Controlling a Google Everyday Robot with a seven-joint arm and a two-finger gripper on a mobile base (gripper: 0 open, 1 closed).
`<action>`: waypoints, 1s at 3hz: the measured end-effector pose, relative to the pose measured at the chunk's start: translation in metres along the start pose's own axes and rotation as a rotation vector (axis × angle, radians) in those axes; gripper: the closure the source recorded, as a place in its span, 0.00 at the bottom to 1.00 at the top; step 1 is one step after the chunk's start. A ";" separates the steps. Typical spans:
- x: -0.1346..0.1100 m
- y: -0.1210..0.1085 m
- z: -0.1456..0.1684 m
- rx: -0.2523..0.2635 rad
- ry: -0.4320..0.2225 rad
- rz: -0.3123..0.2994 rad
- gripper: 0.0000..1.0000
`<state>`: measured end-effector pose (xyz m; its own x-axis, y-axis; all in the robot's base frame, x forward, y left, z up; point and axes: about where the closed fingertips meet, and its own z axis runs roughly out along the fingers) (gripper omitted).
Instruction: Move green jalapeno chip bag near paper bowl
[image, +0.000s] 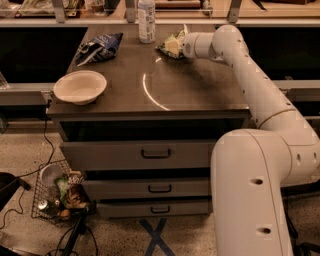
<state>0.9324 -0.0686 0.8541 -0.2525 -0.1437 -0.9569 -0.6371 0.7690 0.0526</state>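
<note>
Desk top over a drawer unit: gripper at the green bag

Dark desk (200, 95) fills the middle of the frame, with three drawers (156, 152) below it and a speckled floor underneath. A bright curved glare runs across the desk top.

- Green jalapeno chip bag (165, 49): upper centre of the frame, at the far edge of the desk, crumpled, just right of a clear plastic bottle (146, 20).
- Gripper (179, 45): at the right side of the green bag, touching it. The white arm (250, 75) reaches in from the lower right of the frame and crosses over the right side of the desk. The jaws are shut, but cannot tell whether they are clamped on the bag; the wrist and the bag hide them.
- Paper bowl (80, 86): left front corner of the desk, upright, well apart from the green bag.
- Dark blue chip bag (100, 46): upper left of the desk, behind the bowl and left of the bottle.
- Wire basket (57, 195): on the floor at lower left, holding a small grey bowl and mixed items.
- Blue tape cross (155, 237): on the floor at bottom centre.
</note>
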 end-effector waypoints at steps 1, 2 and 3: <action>0.000 0.000 0.000 0.000 0.000 0.000 1.00; -0.001 0.000 0.000 0.000 0.000 0.000 1.00; -0.001 0.000 0.000 0.000 0.000 -0.001 1.00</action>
<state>0.9324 -0.0686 0.8554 -0.2520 -0.1440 -0.9569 -0.6372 0.7689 0.0521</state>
